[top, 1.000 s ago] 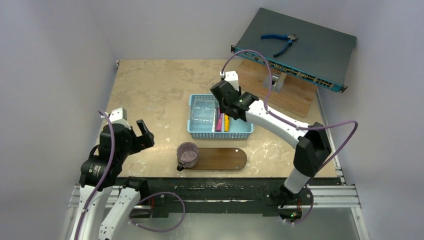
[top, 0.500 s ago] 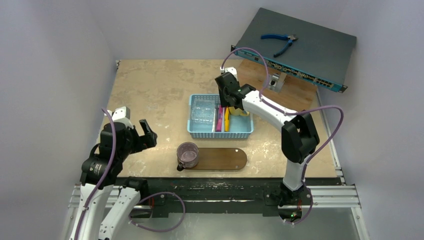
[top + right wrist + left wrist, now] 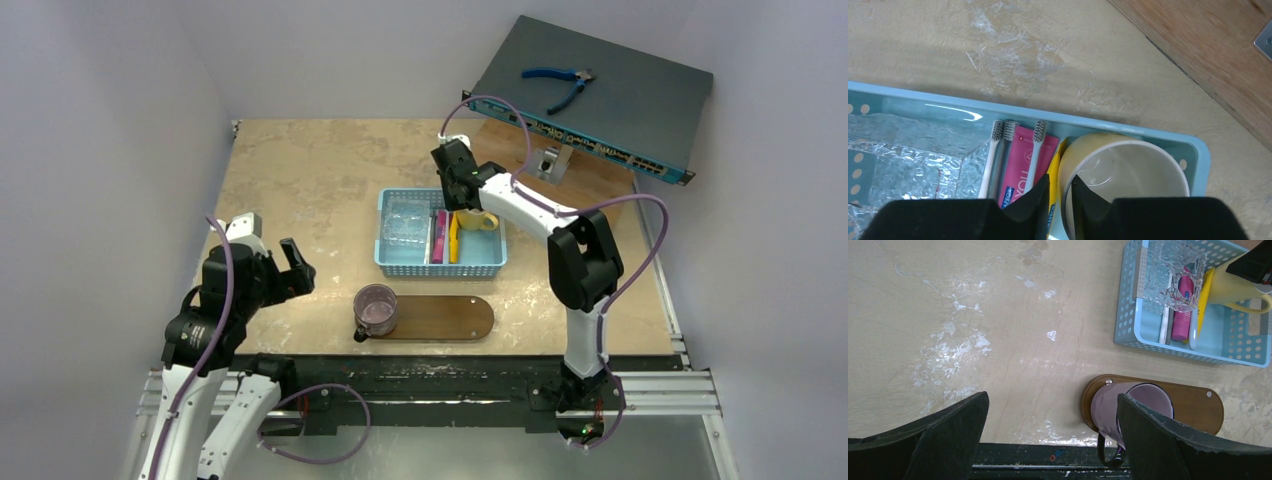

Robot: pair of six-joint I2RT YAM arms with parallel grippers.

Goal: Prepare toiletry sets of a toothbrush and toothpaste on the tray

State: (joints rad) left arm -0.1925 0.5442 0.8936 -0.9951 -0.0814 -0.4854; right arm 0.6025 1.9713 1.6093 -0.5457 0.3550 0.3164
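A light-blue mesh basket (image 3: 440, 268) holds a pink tube (image 3: 1023, 165), a yellow tube (image 3: 1054, 170) and thin pale toothbrushes (image 3: 993, 155), all lying flat. A cream cup (image 3: 1128, 170) stands in the basket's far right corner. My right gripper (image 3: 1059, 177) straddles the cup's near wall with narrow jaws, one finger inside and one outside above the yellow tube. The dark oval tray (image 3: 450, 318) lies near the front edge with a purple cup (image 3: 376, 308) on its left end. My left gripper (image 3: 1050, 400) hovers wide open left of the tray, holding nothing.
Crinkled clear plastic (image 3: 405, 225) fills the basket's left half. A lighter wooden board (image 3: 590, 185) and a grey switch box (image 3: 620, 100) with blue pliers (image 3: 560, 85) sit at the back right. Grey walls close in both sides.
My right gripper swung back over the basket's far right corner, dropped onto the cream cup's wall and narrowed its jaws. The left arm barely shifted and stayed open.
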